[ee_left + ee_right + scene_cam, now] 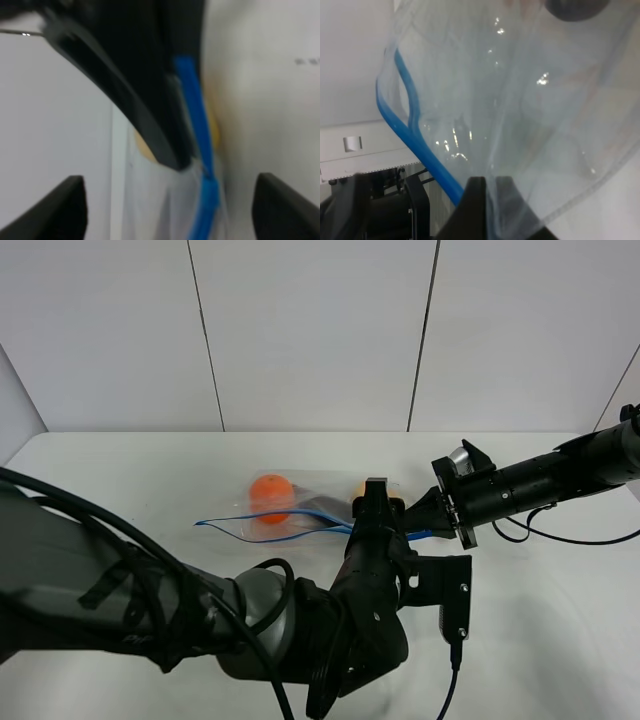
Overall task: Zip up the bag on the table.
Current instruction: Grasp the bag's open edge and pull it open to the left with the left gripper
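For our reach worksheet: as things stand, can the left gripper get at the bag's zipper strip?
Likely yes: the left gripper is closing around the strip already, beside the right gripper holding the bag at its end; nothing blocks it.

In the high view my left arm (pixel 230 620) covered the right end of the bag (pixel 265 525), and a yellow fruit (pixel 357 486) showed only as a sliver behind my left gripper (pixel 376 498). My left wrist view was blurred; I could not tell whether that gripper pinched the blue zipper strip (pixel 197 115). The frame edge cut off most of my right gripper (pixel 490 184).
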Robot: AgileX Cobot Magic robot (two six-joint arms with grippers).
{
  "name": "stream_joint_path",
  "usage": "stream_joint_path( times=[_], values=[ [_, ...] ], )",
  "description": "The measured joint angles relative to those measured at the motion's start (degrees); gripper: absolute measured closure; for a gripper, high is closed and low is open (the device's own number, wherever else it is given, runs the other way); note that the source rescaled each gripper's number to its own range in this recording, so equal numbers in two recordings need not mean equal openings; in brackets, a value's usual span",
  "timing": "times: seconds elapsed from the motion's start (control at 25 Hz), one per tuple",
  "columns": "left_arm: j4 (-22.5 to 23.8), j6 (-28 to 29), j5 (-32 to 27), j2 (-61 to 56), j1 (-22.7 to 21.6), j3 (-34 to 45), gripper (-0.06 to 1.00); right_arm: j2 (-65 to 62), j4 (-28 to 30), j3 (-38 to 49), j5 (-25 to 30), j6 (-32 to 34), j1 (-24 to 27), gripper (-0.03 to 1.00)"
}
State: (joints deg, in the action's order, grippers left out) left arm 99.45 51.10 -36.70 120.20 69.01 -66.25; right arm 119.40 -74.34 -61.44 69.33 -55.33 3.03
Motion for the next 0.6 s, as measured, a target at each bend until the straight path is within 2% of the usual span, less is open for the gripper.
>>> stream_joint_path(
  times=[0.16, 0.48, 0.6],
  values=[
    [0.05, -0.07, 0.99, 0.0, 0.0, -1.67, 0.27, 0.0, 0.0, 0.0, 0.0, 0.0, 0.0, 0.97],
    [0.11, -0.19, 0.73, 1.39, 0.0, -1.77, 0.3, 0.0, 0.0, 0.0, 0.0, 0.0, 0.0, 0.97],
    [0.11, -0.19, -0.63, 3.04, 0.0, -1.77, 0.36, 0.0, 0.0, 0.0, 0.0, 0.0, 0.0, 0.97]
  ],
)
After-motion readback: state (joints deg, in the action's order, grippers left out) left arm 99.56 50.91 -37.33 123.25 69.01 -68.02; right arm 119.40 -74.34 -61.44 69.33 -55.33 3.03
